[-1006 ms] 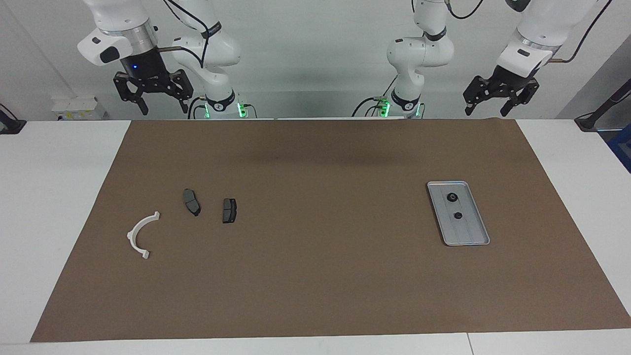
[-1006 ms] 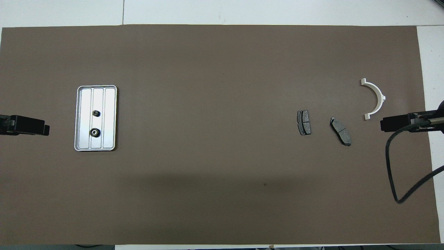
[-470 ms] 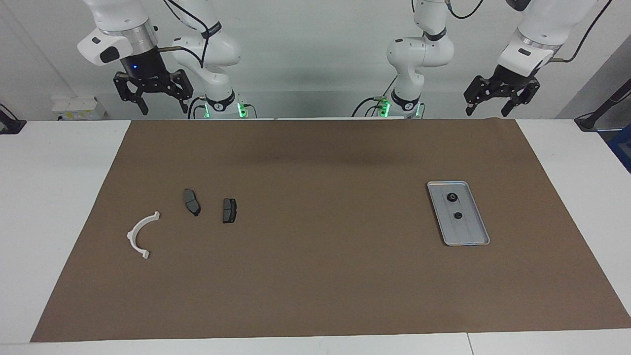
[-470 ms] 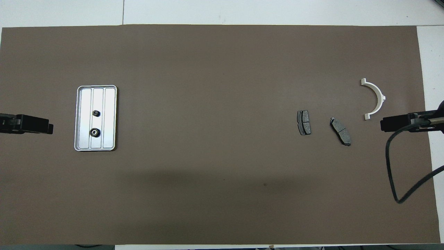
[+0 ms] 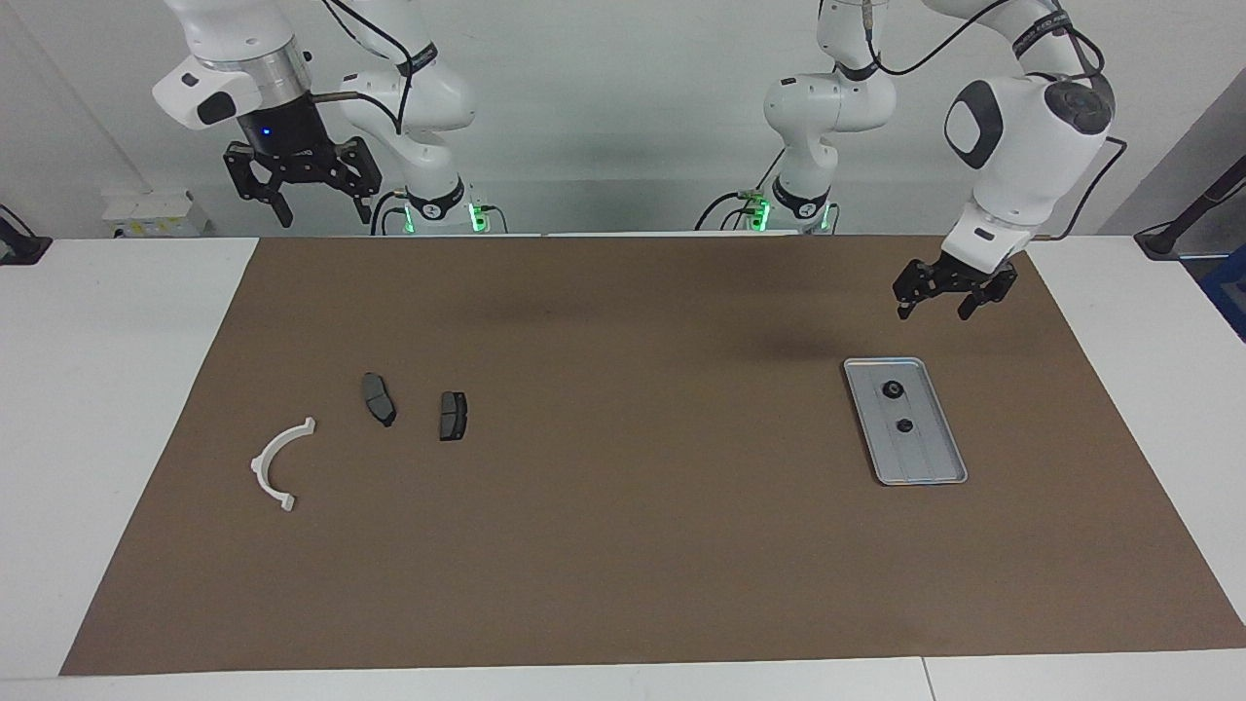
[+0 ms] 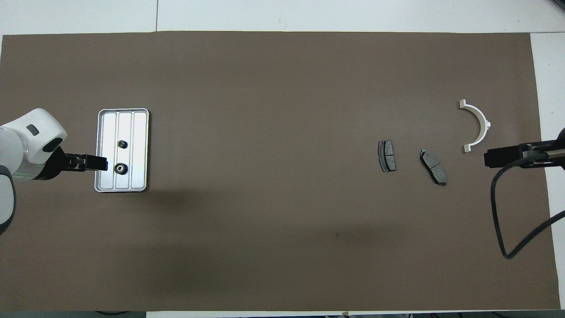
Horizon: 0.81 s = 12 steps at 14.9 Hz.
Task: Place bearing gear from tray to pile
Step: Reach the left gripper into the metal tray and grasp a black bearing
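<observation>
The left gripper [image 5: 955, 297], jaws spread and empty, is hovering above the brown mat beside the tray [image 5: 933, 465]; it should centre over the nearer bearing gear [image 5: 891, 389] before descending. The right gripper [image 5: 302, 185], open and empty, is waiting raised, well apart from the pile [image 5: 375, 428].

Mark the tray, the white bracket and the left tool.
tray [image 6: 139, 150], overhead view, bare ribbed floor.
white bracket [image 5: 270, 451], facing view, middle of its arc.
left tool [image 5: 952, 300], facing view, between its fingertips.

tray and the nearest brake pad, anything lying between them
Nothing: between the tray and the nearest brake pad lies only bare brown mat, clearest in the overhead view.
</observation>
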### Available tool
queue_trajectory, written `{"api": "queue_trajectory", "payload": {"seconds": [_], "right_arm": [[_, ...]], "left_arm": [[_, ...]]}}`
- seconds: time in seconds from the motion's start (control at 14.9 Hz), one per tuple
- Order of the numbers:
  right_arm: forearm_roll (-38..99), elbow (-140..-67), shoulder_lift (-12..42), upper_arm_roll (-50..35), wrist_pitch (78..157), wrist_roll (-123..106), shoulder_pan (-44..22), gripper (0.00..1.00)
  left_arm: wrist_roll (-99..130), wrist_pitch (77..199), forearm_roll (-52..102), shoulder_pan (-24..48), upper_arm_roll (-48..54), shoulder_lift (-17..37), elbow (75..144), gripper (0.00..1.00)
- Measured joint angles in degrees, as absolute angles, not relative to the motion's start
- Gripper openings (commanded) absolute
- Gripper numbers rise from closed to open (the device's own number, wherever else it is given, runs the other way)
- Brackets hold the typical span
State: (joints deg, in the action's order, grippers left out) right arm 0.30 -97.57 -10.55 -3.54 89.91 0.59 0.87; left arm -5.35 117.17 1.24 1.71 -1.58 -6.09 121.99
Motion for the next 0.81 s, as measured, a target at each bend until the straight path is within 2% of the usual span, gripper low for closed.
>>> {"api": "queue_trajectory", "payload": {"seconds": [0.81], "right_arm": [[0.3,-97.57,-10.55,-3.6,89.65,0.59,0.85,1.0]], "left_arm": [[-8.25,130.05,1.24,0.24,-1.52,4.63,122.96,0.97]]}}
